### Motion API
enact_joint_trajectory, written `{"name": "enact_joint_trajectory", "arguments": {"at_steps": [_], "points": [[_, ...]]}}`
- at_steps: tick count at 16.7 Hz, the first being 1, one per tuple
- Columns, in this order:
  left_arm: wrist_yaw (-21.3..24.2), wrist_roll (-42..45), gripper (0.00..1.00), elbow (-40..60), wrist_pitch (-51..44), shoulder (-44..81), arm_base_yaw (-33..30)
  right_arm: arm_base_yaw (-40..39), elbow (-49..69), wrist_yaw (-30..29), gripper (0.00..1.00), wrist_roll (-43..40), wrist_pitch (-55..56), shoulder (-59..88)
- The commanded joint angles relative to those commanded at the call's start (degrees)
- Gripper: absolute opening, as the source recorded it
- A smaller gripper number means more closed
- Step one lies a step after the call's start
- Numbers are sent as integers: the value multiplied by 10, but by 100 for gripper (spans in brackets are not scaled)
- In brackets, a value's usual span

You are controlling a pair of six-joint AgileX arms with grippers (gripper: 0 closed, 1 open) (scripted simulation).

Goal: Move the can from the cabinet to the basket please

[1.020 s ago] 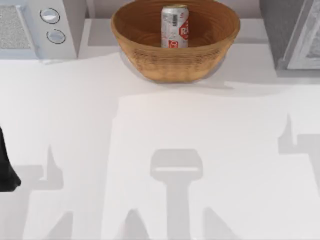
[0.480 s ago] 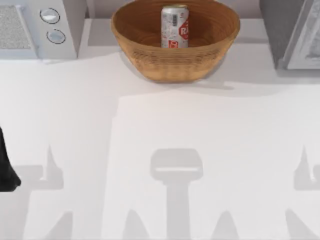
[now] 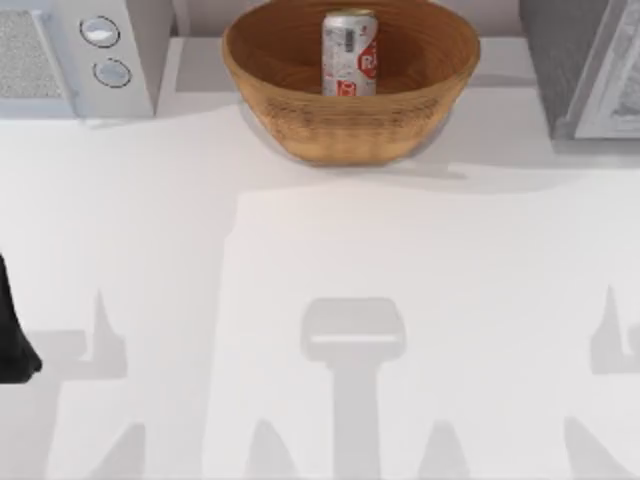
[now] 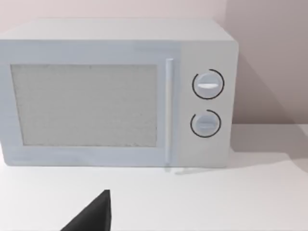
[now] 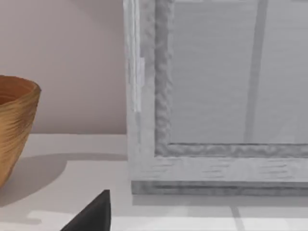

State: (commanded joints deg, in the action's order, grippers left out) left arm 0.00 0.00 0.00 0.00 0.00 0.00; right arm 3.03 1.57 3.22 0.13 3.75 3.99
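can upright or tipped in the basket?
Upright. The can stands inside the basket, its round top up and its sides vertical above the rim.

Silver-white red-logoed can (image 3: 349, 53), golden-brown basket (image 3: 350, 115)

right arm shadow (image 3: 612, 340) | shifted from table's right edge toward near-right corner

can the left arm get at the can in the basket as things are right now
Probably yes, though it would have to travel. The can stands upright inside the basket, top exposed above the rim, with bare table between it and the left arm parked at the table's left edge. An approach from above looks free.
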Motion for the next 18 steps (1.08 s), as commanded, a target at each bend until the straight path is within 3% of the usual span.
{"name": "enact_joint_trajectory", "arguments": {"at_steps": [4, 14, 18], "points": [[0, 0, 100, 0, 0, 0, 0, 97, 37, 95, 100, 2, 115, 133], [0, 0, 100, 0, 0, 0, 0, 430, 148, 418, 100, 10, 503, 650], [0, 0, 100, 0, 0, 0, 0, 521, 181, 510, 100, 13, 613, 796]]}}
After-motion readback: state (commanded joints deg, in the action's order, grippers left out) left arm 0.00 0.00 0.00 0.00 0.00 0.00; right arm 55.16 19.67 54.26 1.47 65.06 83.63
